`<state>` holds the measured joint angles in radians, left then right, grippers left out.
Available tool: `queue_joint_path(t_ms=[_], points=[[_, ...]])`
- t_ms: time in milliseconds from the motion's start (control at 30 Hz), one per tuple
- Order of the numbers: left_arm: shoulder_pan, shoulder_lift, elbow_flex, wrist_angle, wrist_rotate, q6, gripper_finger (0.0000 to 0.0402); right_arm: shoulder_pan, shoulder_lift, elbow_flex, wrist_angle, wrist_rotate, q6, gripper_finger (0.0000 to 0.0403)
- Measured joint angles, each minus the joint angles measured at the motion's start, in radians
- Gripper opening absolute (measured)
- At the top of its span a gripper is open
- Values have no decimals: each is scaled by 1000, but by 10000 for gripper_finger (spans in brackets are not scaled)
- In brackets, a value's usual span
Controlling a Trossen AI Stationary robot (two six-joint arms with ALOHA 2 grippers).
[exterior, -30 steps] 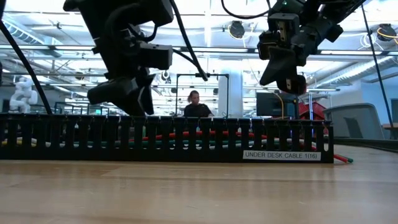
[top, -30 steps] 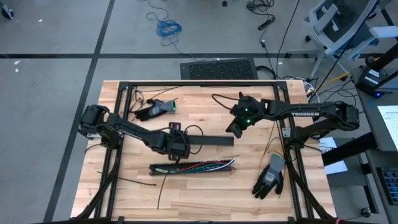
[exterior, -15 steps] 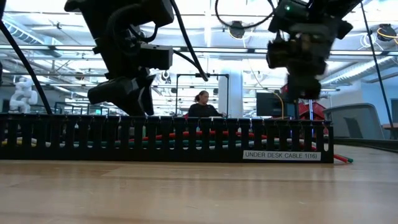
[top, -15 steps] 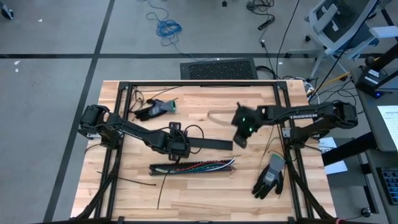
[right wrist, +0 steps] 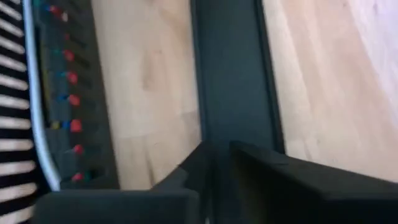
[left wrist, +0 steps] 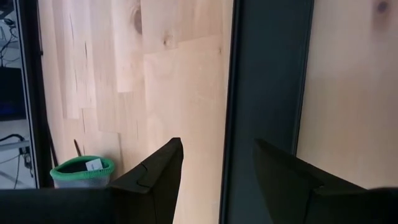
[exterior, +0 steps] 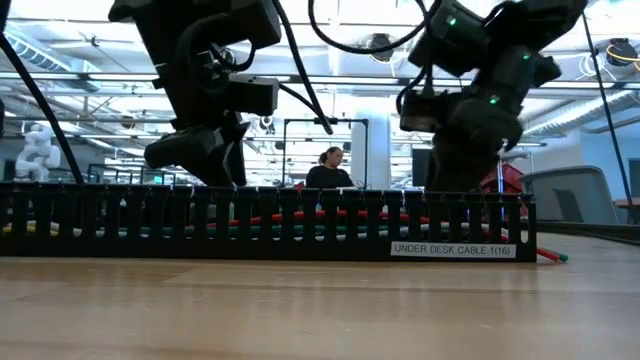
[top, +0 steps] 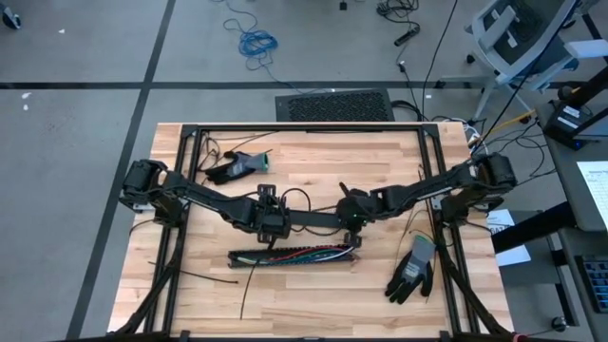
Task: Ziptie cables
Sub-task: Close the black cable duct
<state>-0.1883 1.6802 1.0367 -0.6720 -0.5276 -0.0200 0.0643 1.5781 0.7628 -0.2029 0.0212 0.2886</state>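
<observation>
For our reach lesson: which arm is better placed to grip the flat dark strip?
Probably the left: the left gripper stands open, with only one finger over the dark strip near one end. The right gripper hovers over its other end.

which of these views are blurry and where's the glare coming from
Right wrist view is the softest: the slotted cable tray and the dark flat strip smear along their edges. Left wrist view is sharp on the wood grain. Low view has bright ceiling lights washing out the background, with the right arm slightly blurred. High view is evenly lit and crisp.
</observation>
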Motion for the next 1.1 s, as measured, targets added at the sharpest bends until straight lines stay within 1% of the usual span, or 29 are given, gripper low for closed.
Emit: queue_joint_path(t_ms=[100, 233, 333, 400, 467, 567, 700, 767, 933, 1000, 1033, 1100], points=[[0, 0, 0, 0, 0, 0, 192, -24, 11, 0, 7, 6, -25, 103], [0, 0, 0, -3, 0, 0, 192, -71, 8, 0, 8, 11, -35, 185], [0, 0, 0, -3, 0, -1, 192, -108, 8, 0, 13, 37, -64, 240], [0, 0, 0, -3, 0, -1, 192, -135, 8, 0, 13, 30, -91, 268], [0, 0, 0, -3, 0, -1, 192, -156, 8, 0, 11, -5, -105, 282], [0, 0, 0, -2, 0, -1, 192, -165, 13, 0, 8, -23, -107, 284], [0, 0, 0, 0, 0, -4, 192, -160, 48, 0, 39, -32, -99, 272], [0, 0, 0, 0, 0, -4, 192, -157, 80, 0, 82, -63, -90, 266], [0, 0, 0, -2, 0, -4, 192, -143, 191, 7, 179, -46, -65, 256], [0, 0, 0, -2, 0, -9, 192, -136, 247, 15, 197, -27, -69, 231], [0, 0, 0, -6, 0, -25, 192, -130, 259, 18, 197, -3, -64, 209], [0, 0, 0, -18, 1, -69, 192, -119, 259, 19, 191, 25, -26, 146]])
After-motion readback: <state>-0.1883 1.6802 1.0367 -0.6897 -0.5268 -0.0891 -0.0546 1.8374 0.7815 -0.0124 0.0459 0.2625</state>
